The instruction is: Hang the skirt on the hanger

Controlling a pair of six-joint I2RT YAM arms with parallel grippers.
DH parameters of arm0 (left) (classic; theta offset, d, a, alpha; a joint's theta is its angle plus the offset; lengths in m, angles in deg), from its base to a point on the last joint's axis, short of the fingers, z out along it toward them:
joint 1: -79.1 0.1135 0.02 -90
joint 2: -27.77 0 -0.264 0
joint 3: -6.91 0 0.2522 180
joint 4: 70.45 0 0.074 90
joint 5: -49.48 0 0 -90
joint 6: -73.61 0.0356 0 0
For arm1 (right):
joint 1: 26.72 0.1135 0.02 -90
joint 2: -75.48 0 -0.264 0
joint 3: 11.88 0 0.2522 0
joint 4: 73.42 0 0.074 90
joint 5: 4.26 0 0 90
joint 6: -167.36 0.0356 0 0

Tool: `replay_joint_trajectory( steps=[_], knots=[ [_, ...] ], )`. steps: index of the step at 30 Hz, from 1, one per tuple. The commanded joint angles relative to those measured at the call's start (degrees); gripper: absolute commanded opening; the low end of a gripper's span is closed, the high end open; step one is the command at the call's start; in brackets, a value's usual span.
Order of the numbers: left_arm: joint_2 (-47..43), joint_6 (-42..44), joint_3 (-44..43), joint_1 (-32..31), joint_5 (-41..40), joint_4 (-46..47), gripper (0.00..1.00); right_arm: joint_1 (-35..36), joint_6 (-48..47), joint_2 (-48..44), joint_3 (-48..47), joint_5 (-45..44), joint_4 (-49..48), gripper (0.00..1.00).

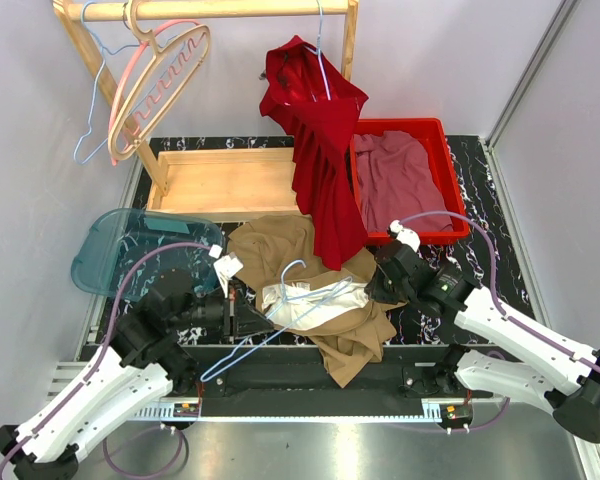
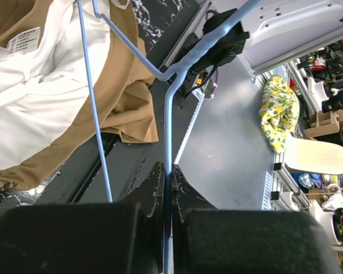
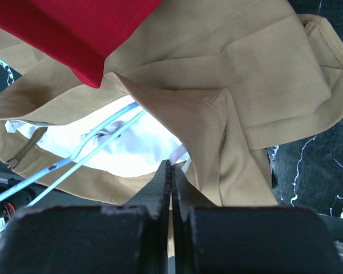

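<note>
The skirt [image 1: 270, 245] is showing tan with white lining, the hanger [image 2: 168, 125] is looking pale blue, the table [image 1: 485, 180] is sporting white-veined black marble.

Overhead view looks down from behind; both wrist views sit close — sharing the skirt [image 1: 270, 245].

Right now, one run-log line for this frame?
left fingers: shut on blue hanger | right fingers: shut on tan skirt edge | hanger: lies across white lining | skirt: crumpled, not yet hung
</note>
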Motion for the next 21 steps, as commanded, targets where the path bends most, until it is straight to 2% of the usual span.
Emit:
replay_joint_trajectory(
  steps=[1, 12, 21],
  knots=[
    [1.1, -1.1, 0.2, -1.9, -3.9, 4.4, 0.00, -0.2, 0.8, -0.9, -2.6, -2.1, 0.4, 0.00],
    [3.4, -2.1, 1.0, -13.5, -11.8, 10.9, 0.00, -0.3, 0.6, -1.3, -3.6, -2.1, 0.8, 0.00],
    [4.5, -0.5, 0.7, -19.0, -17.1, 14.9, 0.00, -0.3, 0.3, -1.4, -4.1, -1.6, 1.5, 0.00]
  ],
)
